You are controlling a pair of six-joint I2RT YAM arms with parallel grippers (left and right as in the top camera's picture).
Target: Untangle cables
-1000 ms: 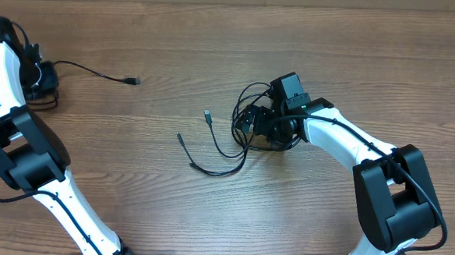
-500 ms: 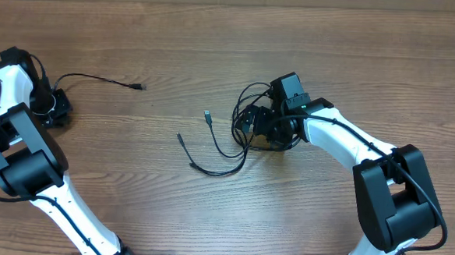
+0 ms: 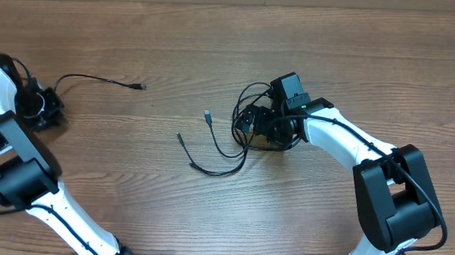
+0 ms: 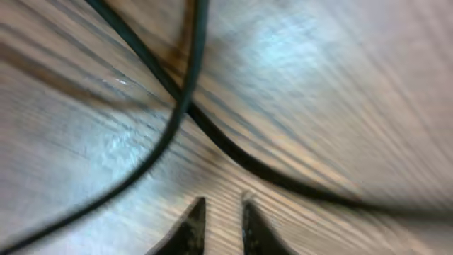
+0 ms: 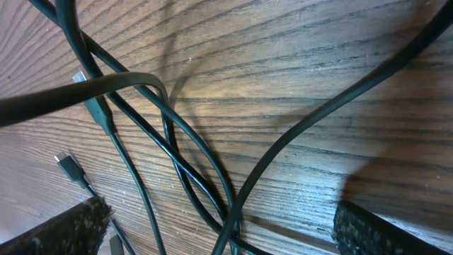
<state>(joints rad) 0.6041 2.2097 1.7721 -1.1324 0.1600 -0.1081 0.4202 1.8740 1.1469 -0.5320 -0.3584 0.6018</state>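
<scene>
Progress is partial: one cable (image 3: 109,81) lies alone on the left part of the table (image 3: 217,33), well apart from everything else, so that one counts as separated. The rest is a tangle (image 3: 251,119) at table centre, loops piled over each other, with two loose ends trailing out to its left: a silver-tipped plug (image 3: 207,115) and a dark end (image 3: 178,137) on a long curved run. That makes at least two cords knotted there, maybe more; the exact number is hidden in the loops. The total is at least three cables, with two arms and two grippers. The left gripper (image 4: 221,212) sits at the far left edge just beside the near end of the lone cable, fingertips almost together and nothing between them; in its wrist view two black strands cross just ahead of the tips. The right gripper (image 5: 226,230) is at the tangle with fingers spread wide, several crossing cords lying on the wood between them, none pinched. By my read, what's left is to pull the central cords apart and lay each out singly.
</scene>
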